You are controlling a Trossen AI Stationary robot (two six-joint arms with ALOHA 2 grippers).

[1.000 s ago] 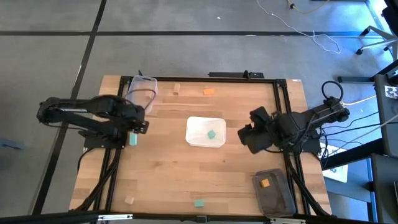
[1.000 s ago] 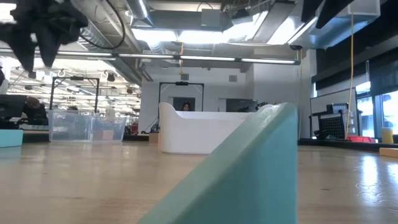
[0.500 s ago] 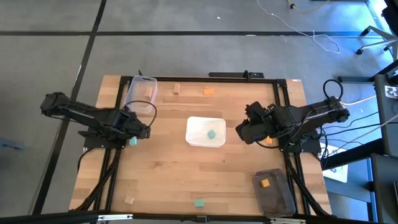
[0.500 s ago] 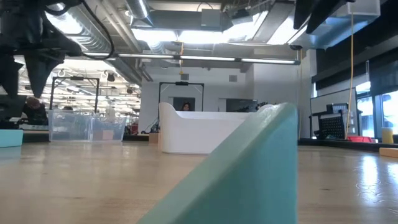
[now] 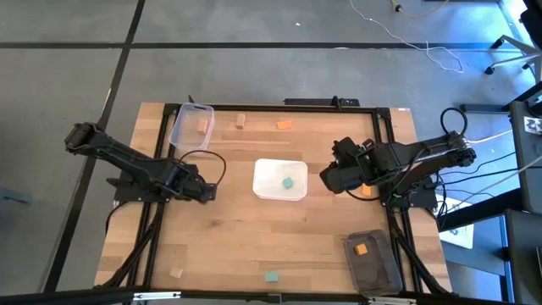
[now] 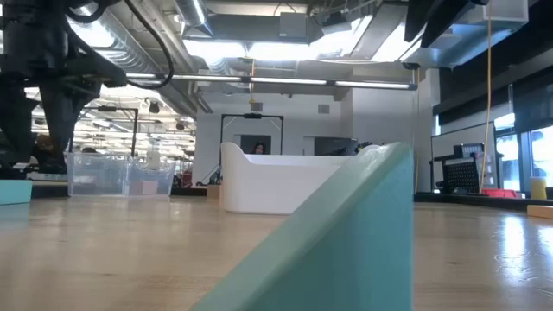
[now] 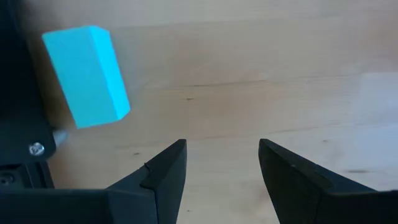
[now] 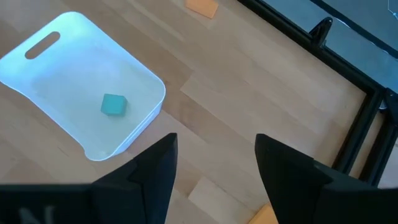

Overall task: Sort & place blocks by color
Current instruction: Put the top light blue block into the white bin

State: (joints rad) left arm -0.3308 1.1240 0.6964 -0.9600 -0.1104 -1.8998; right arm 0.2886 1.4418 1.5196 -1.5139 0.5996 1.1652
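Note:
My left gripper [image 7: 221, 146] hangs open, pointing down, low over the bare wood at the table's left [image 5: 206, 191]. A teal block [image 7: 87, 74] lies flat on the table just beside its fingers, not between them; the high view hides it under the arm. My right gripper [image 8: 214, 140] stands open above the table, right of the white tray [image 5: 326, 180]. Another teal block [image 5: 289, 182] lies in the white tray [image 5: 264, 169]. Loose blocks: wood [image 5: 240, 120], orange [image 5: 284, 124], wood [image 5: 176, 272], teal [image 5: 271, 276].
A clear tub [image 5: 179, 127] at the far left holds a wood block [image 5: 202, 124]. A dark tray [image 5: 377, 271] at the near right holds an orange block [image 5: 361, 249]. Another orange block [image 5: 366, 191] lies under my right arm. Black frame rails run along both table sides.
My left gripper has come down and moved toward the table's right and near edge, rolling at the wrist, until it covers the teal block in the high view. My right gripper has shifted a little toward the white tray and rolled slightly. Both stay open.

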